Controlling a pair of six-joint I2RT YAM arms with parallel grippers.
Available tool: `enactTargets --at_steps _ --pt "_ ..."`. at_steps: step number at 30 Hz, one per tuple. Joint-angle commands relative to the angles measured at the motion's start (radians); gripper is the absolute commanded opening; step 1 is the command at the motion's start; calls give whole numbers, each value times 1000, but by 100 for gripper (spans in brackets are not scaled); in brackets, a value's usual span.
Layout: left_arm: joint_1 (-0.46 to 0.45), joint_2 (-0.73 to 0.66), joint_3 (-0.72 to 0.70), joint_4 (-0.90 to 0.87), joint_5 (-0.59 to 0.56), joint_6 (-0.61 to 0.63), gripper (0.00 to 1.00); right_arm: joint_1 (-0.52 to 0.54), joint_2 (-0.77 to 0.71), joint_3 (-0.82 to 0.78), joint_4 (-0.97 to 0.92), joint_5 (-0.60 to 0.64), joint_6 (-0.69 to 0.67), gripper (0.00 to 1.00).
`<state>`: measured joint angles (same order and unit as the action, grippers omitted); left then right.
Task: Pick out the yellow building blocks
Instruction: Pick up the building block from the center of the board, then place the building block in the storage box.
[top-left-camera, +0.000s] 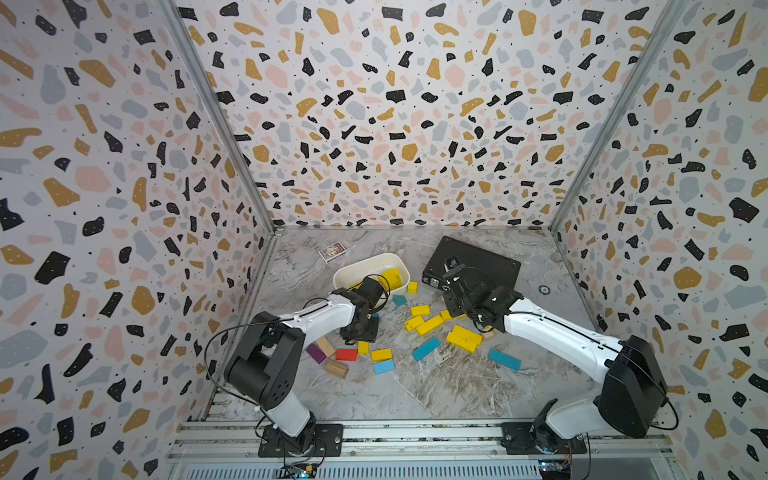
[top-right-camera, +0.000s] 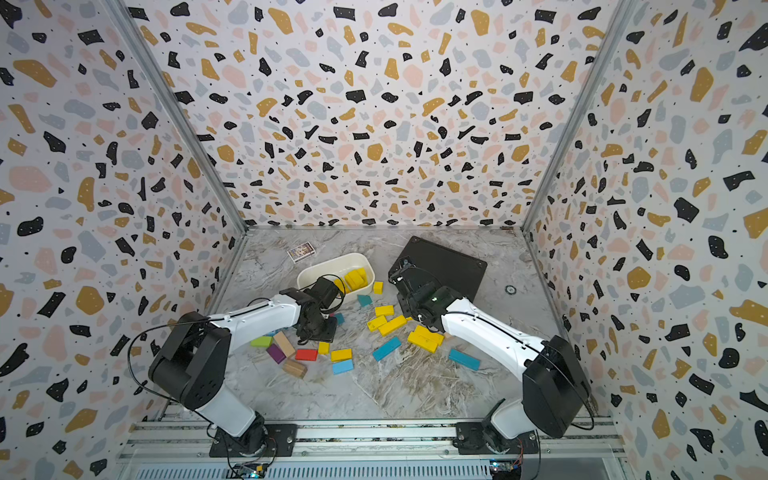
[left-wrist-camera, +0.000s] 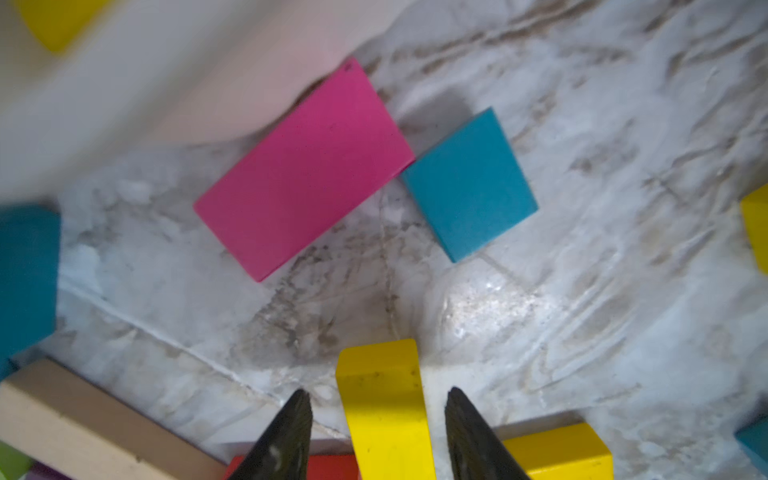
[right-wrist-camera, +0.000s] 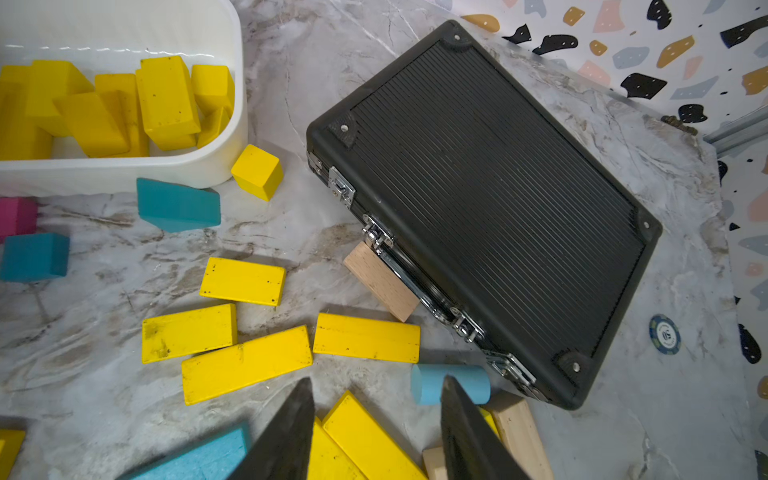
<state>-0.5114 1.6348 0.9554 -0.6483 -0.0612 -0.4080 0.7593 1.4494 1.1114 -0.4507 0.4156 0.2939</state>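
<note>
Yellow blocks (right-wrist-camera: 245, 363) lie in two places: a heap of them fills one end of the white tub (right-wrist-camera: 124, 174), and the others are scattered on the marble table (top-left-camera: 436, 386) in front of it. One yellow cube (right-wrist-camera: 257, 171) sits just beside the tub's rounded corner, near the black case (right-wrist-camera: 490, 199). Four yellow bars lie flat in a loose cluster between the tub and the right gripper (right-wrist-camera: 378, 380). Two more bars (right-wrist-camera: 365, 440) lie side by side directly under that gripper. Its jaws stand a narrow way apart with nothing clamped between them — whether they touch the bars below cannot be told. A light blue cylinder (right-wrist-camera: 451, 384) and a tan block (right-wrist-camera: 519, 432) lie just beside one of its fingers.

The left gripper (left-wrist-camera: 379, 391) is low over the table with a small yellow block (left-wrist-camera: 382, 415) between its jaws. A sliver of table shows between each jaw and the block, so the jaws are parted around it, not pinching it. A red block (left-wrist-camera: 332, 465) lies on one side of this block and another yellow block (left-wrist-camera: 557, 453) on the other; in both top views the three form a short row. Beyond the fingertips a pink block (left-wrist-camera: 305, 174) and a teal block (left-wrist-camera: 469, 183) lie flat — close together at one corner — with the tub's wall just past the pink one.
</note>
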Motion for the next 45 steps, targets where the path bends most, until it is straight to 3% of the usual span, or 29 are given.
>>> enactTargets --at_steps 1,14,21,27,36,45 --pt "0 8 -28 12 8 -9 51 5 -47 -4 -27 5 24 51" --pt "-1 41 -20 31 17 8 30 5 -34 13 -29 3 24 51" --pt "0 -115 2 -41 -56 -11 26 5 -9 38 -21 -9 -11 51" --pt "11 -231 128 -31 -115 -38 24 5 8 45 -2 -42 -32 51" --pt "142 34 387 12 -74 -131 24 5 29 64 10 -81 -49 51" --pt "188 232 488 21 -51 -146 28 5 46 66 9 -107 -40 51"
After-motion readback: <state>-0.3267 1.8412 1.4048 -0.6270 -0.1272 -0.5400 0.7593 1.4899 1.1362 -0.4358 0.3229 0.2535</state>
